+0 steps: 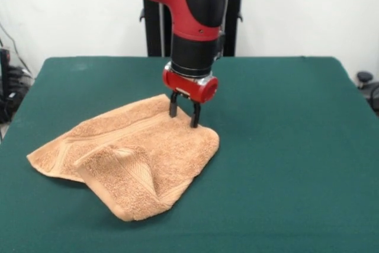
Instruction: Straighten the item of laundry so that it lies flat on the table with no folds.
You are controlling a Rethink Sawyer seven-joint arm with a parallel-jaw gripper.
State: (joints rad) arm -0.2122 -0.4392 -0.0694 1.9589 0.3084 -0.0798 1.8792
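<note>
Looking at towel (127, 158): crumpled mid-surface (284, 146), toward its left edge, front corner folded over.
End effector (184, 115): fingers apart, tips at towel's far corner, gripping nothing, I think.
Handling: soft, floppy, light; pinch folded corner.

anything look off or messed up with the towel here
Yes. The orange-tan terry towel is not flat on the dark green felt table: its near corner is folded back over the middle, forming a raised flap. The red and black gripper stands open at the towel's far edge.
</note>
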